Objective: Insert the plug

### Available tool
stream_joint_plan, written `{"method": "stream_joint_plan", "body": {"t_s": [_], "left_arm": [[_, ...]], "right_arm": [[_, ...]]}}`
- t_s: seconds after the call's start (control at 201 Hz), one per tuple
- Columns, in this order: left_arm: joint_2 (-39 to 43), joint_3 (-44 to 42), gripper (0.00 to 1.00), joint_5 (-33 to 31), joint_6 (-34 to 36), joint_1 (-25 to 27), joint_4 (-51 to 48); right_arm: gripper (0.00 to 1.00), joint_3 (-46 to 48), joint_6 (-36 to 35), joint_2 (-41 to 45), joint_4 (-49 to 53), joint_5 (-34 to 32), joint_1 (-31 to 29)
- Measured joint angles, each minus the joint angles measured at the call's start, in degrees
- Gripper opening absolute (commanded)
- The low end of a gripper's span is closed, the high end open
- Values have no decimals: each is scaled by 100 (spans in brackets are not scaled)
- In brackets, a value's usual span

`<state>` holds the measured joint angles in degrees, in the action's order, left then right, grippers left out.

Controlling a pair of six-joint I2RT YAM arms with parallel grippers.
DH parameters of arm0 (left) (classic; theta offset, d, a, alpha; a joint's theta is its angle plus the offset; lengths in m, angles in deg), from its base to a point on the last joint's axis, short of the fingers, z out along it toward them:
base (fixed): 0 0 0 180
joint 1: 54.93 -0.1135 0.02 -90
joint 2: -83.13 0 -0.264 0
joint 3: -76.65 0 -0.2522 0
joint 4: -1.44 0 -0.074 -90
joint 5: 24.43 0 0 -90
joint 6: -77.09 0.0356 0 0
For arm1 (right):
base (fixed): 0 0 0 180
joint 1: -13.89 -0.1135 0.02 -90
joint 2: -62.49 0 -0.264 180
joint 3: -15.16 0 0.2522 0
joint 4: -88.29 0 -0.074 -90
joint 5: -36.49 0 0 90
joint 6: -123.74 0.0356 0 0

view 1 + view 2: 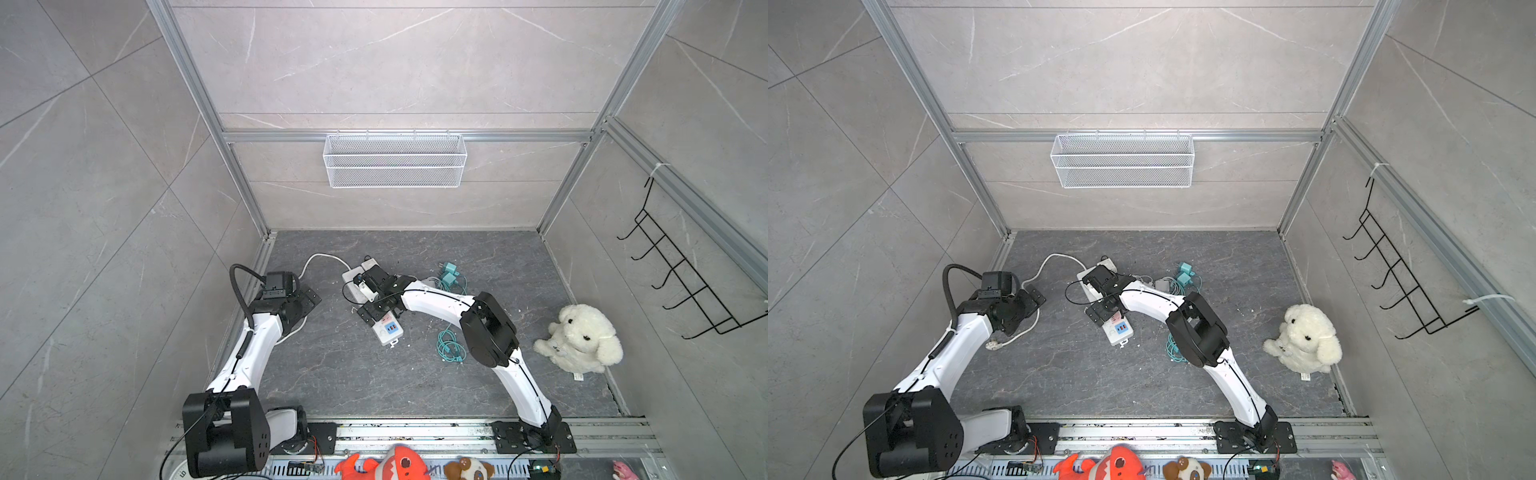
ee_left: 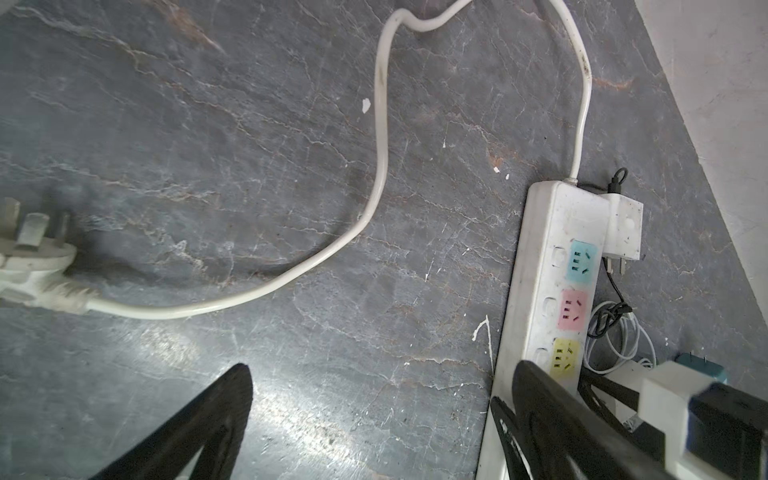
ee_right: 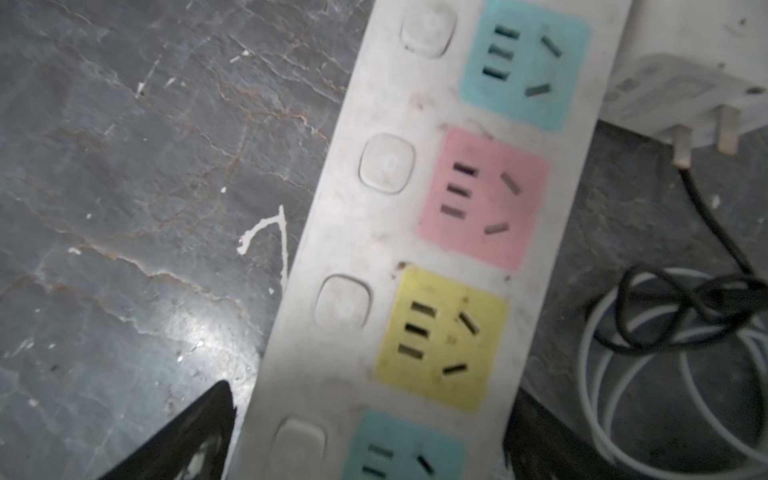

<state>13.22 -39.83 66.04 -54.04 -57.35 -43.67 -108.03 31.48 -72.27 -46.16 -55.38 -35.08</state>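
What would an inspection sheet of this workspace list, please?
Surface: dark stone-look tabletop, white flecks.
Job's things: white power strip, visible sockets free; white charger beside it, prongs bare.
Clutter: teal chargers, teal cable coil, plush dog.
Hands: left hand open over bare tabletop; right hand open astride the strip.
Cables: strip's cord loops to its loose plug; thin cables tangled beside strip.
Surroundings: wire basket on back wall, hook rack on side wall, plush toys by front rail.
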Motion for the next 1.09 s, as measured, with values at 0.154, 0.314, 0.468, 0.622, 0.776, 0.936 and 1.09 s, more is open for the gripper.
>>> {"method": "stream_joint_plan", "body": {"t_s": [0.154, 0.314, 0.468, 0.622, 0.776, 0.936, 1.09], "left_arm": [[151, -61, 100, -39, 92, -52, -109], [164, -109, 99, -46, 170, -101, -192], [181, -136, 100, -48, 236, -140, -212], [221, -136, 100, -42, 302, -149, -216], [232, -136, 100, -31, 369, -149, -203], [136, -136, 99, 31, 420, -149, -195], [66, -136, 100, 133, 503, -142, -188]], "right_arm": [[94, -483, -188, -286, 319, -72, -9], [83, -522, -636, -315, 337, 35, -31], [81, -348, -1224, -234, 258, 310, -90], [82, 761, -1928, 444, 114, 662, -157], [85, 2090, -2186, 1351, 74, 990, -214], [90, 2815, -2144, 1768, 74, 1113, -229], [95, 2966, -2037, 1823, -17, 914, -256]]}}
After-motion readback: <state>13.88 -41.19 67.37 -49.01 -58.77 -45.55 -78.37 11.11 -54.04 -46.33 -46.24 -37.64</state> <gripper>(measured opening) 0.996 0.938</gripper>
